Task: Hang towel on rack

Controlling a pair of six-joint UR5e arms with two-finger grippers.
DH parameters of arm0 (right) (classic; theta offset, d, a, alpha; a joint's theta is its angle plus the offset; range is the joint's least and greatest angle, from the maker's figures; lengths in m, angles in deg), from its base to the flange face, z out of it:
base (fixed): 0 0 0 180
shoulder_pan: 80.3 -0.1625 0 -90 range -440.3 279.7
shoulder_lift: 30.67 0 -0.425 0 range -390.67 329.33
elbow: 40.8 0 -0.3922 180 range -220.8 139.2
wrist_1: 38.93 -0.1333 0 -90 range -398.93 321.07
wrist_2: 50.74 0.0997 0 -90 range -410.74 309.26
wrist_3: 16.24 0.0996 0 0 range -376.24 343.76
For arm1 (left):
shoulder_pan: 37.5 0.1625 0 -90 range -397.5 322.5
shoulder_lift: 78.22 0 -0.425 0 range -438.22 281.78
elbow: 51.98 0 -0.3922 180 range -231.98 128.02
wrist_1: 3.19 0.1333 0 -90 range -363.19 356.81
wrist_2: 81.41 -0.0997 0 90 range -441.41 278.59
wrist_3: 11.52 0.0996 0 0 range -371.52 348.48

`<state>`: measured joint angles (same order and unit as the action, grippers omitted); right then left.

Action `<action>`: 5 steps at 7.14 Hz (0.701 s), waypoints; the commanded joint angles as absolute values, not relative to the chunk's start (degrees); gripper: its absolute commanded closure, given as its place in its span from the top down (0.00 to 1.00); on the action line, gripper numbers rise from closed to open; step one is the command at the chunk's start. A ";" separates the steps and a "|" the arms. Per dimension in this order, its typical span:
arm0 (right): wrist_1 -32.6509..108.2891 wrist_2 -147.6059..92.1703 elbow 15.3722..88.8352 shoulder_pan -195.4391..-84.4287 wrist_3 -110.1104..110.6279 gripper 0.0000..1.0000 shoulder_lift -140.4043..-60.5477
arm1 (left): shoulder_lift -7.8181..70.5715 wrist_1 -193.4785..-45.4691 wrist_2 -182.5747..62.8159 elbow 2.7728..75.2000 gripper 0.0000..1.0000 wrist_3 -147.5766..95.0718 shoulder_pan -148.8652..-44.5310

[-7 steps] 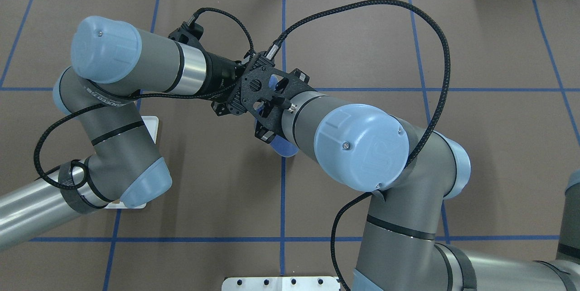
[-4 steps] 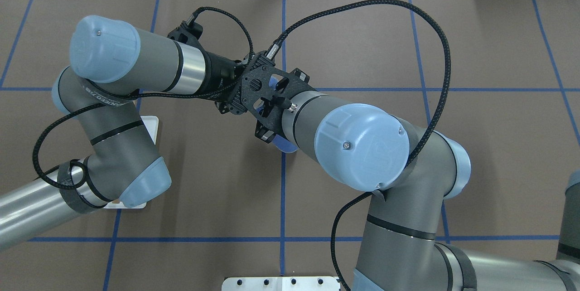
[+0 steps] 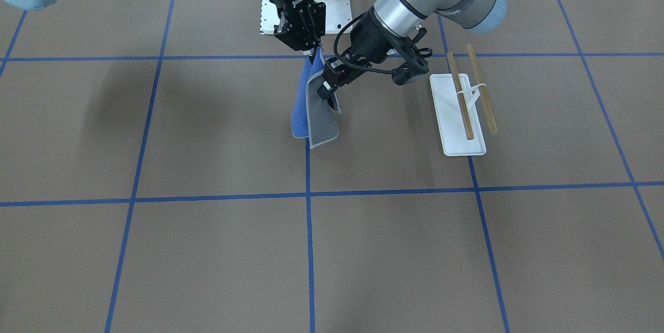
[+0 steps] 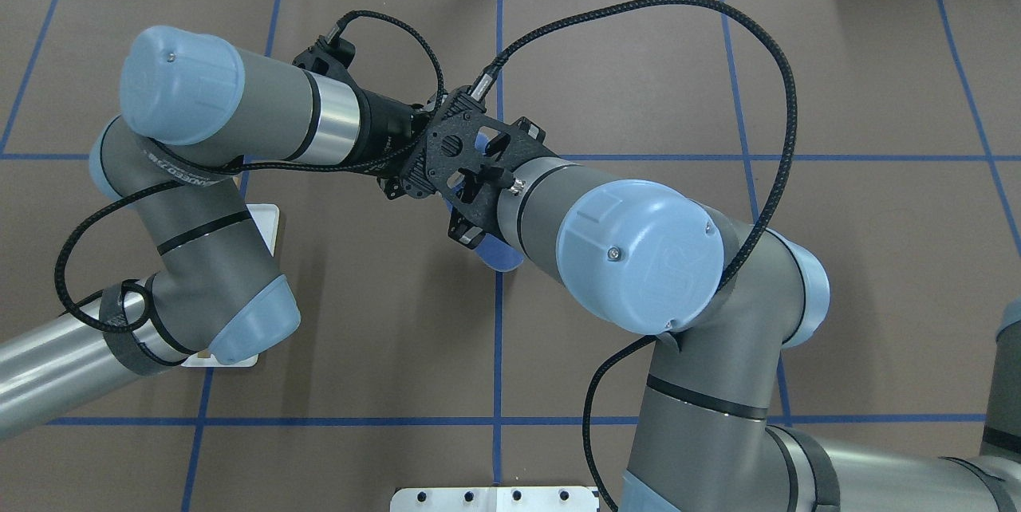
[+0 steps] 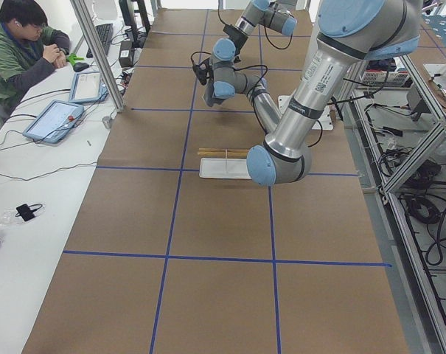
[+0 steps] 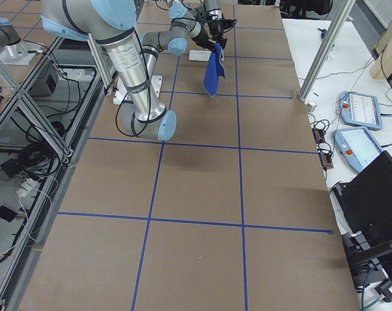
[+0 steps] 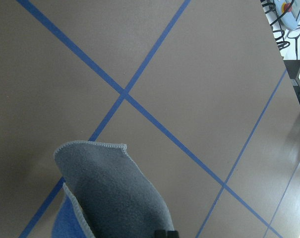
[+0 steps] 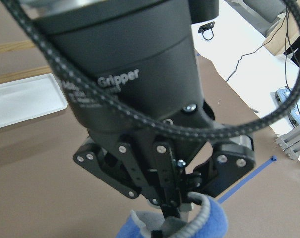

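While the towel (image 3: 314,115) hung near the middle of the desk (image 3: 207,250), 2 pincers held it. The right pincer (image 3: 313,52), pointing down at a slant, was closed on the topmost corner. The left pincer (image 3: 327,86), reaching in at a slant from the robot's left, appeared in the right wrist view to be pinched narrow on a fold of the upper edge just below that corner. The cloth fell as 1 long vertical fold, with the blue face toward the robot's right and the grey face toward its left. Whether the lower hem touched the desk could not be told. The rack (image 3: 452,120) stood well apart from the towel, on the robot's left. Its white base lay flat on the desk, and its 2 wooden rods (image 3: 484,94) ran roughly from the robot's side toward the operators' side. The towel's long axis was therefore upright, while the rods' long axis was level and pointed away from the robot. The left arm was the nearer of the 2 to the rack. By this reading, the coming move called for a sideways carry toward the robot's left, with the held edge spread along the rods before lowering.
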<state>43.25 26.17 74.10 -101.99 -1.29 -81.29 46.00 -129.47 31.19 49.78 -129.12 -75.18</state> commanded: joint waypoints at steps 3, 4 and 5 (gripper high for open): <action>43.16 30.70 75.65 -105.85 15.49 1.00 -83.05 | 45.01 -129.23 31.70 49.79 0.00 -128.59 -78.89; 43.25 38.13 75.65 -110.84 15.66 1.00 -83.75 | 43.96 -129.49 31.79 49.79 0.00 -128.42 -79.94; 43.34 45.17 75.22 -115.76 16.79 1.00 -85.67 | 42.99 -129.49 33.88 49.88 0.00 -128.24 -81.35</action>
